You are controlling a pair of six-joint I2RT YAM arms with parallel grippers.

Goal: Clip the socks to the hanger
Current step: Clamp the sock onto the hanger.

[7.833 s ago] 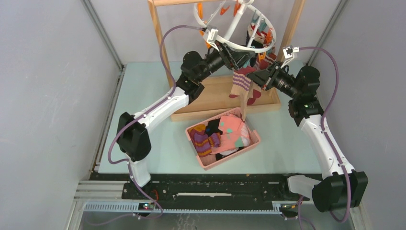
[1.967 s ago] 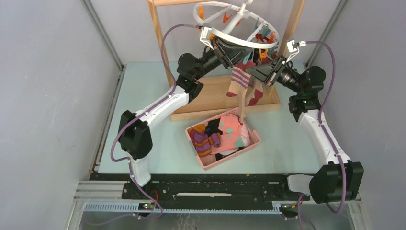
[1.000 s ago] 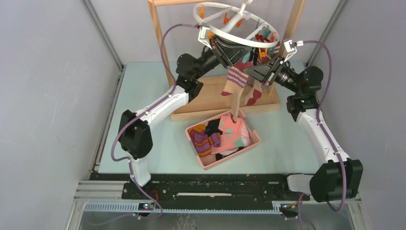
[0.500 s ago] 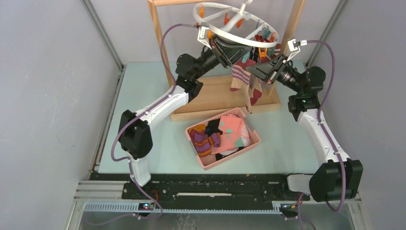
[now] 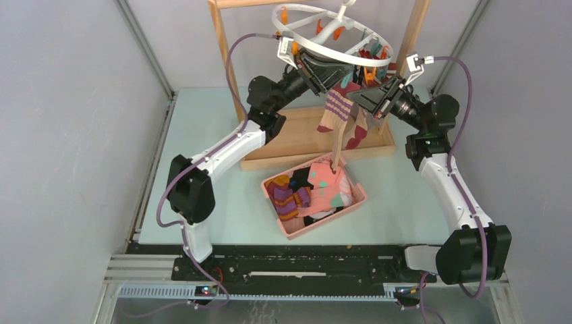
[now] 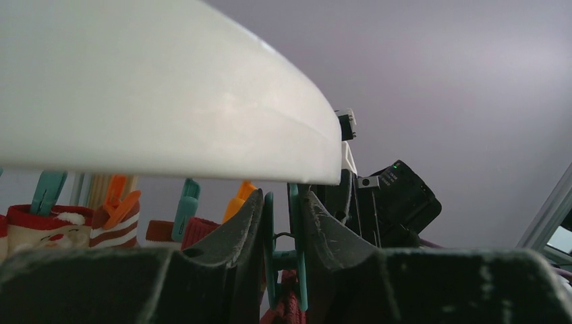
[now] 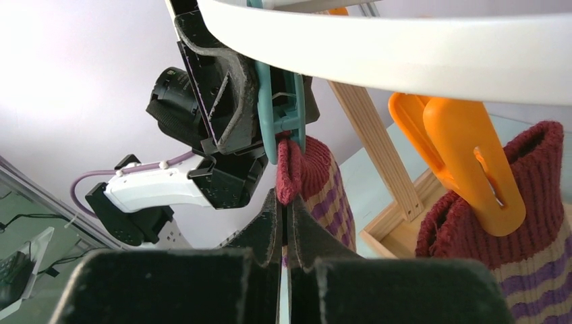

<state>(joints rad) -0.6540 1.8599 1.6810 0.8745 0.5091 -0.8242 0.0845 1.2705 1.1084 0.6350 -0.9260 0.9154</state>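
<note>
The white ring hanger [image 5: 337, 59] hangs from the wooden rack, and its rim crosses the left wrist view [image 6: 168, 101] and the right wrist view [image 7: 418, 54]. My left gripper [image 5: 345, 78] [image 6: 282, 200] is shut on the handles of a teal clip [image 6: 294, 250] [image 7: 278, 115] under the rim. A maroon-cuffed, purple-and-tan striped sock [image 5: 335, 111] [image 7: 327, 189] hangs with its cuff at that clip's lower end. My right gripper [image 5: 357, 98] [image 7: 283, 202] is shut on the cuff's edge from below. More socks [image 5: 313, 192] lie in the basket.
An orange clip [image 7: 465, 162] holds a maroon striped sock [image 7: 499, 270] next to it; other clipped socks [image 6: 40, 223] hang further round. A pink basket [image 5: 324, 223] sits below, in front of the rack's wooden base tray [image 5: 297, 138] and posts [image 5: 226, 61].
The striped sock's dangling body swung left, then right, and now hangs slanted to the left over the basket. The left gripper shut on the clip, the right gripper kept its grip, and both rose a little.
</note>
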